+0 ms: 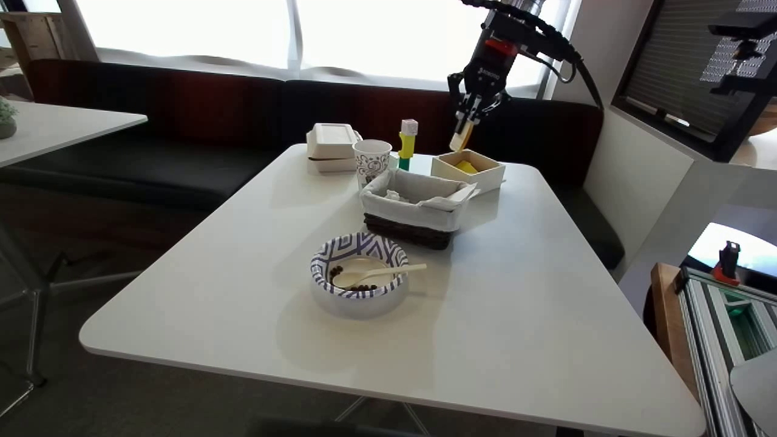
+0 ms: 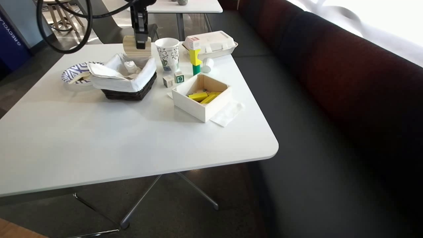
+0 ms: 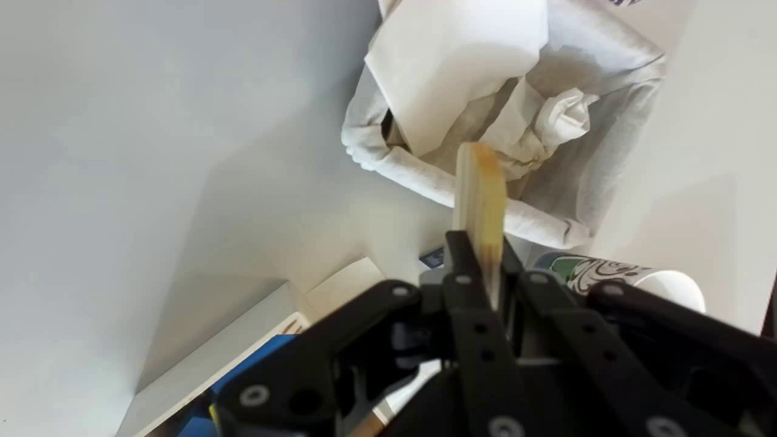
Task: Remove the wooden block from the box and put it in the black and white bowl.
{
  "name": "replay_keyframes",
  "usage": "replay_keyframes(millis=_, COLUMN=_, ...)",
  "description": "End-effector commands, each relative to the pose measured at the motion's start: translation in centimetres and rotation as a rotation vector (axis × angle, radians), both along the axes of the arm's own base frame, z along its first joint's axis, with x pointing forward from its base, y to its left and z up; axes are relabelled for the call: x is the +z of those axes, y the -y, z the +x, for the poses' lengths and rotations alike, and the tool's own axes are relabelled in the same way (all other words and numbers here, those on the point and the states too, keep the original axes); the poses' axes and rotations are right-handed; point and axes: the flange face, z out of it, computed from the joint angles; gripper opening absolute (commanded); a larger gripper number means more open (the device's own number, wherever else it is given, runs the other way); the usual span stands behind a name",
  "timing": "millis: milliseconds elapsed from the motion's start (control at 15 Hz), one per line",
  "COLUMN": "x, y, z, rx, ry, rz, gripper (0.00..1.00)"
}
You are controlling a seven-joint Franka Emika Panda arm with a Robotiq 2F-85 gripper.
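My gripper (image 3: pixel 482 241) is shut on the light tan wooden block (image 3: pixel 479 188), which sticks out past the fingertips. In both exterior views the gripper (image 1: pixel 466 116) (image 2: pixel 141 43) holds the block (image 1: pixel 461 137) (image 2: pixel 130 46) in the air above the table. The box (image 1: pixel 464 179) (image 2: pixel 187 106) is a light open wooden box with yellow blocks inside; its edge shows at lower left in the wrist view (image 3: pixel 209 358). The blue and white bowl (image 1: pixel 323 267) (image 2: pixel 68 73) stands beyond the basket from the box, with a spoon and dark bits in it.
A dark basket with white lining (image 1: pixel 407 209) (image 2: pixel 115 84) stands between box and bowl; it lies under the block in the wrist view (image 3: pixel 419 176). A paper cup (image 2: pixel 168 54), a lidded container (image 2: pixel 211 44), a yellow-green stack (image 2: pixel 195 59) and small cubes (image 2: pixel 179 77) stand nearby.
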Motion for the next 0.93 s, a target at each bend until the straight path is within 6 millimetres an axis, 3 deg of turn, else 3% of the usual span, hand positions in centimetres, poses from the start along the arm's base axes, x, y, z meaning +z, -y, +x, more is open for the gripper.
replay_keyframes(millis=0, x=0.1, y=-0.2, z=0.0, rx=0.005, ry=0.002, rz=0.002, gripper=0.09)
replay_keyframes(millis=200, x=0.0, y=-0.2, z=-0.1, rx=0.009, ry=0.003, rz=0.003, gripper=0.09)
replay_keyframes(millis=267, x=0.0, y=-0.2, z=-0.1, rx=0.01, ry=0.004, rz=0.004, gripper=0.02)
replay_keyframes(millis=467, x=-0.2, y=-1.4, z=0.1, rx=0.112, ry=0.014, rz=0.027, gripper=0.02)
replay_keyframes(millis=667, x=-0.3, y=-3.7, z=-0.1, rx=0.273, ry=0.011, rz=0.062, gripper=0.02)
replay_keyframes(millis=867, x=-0.3, y=-7.2, z=-0.2, rx=0.439, ry=-0.01, rz=0.076, gripper=0.02)
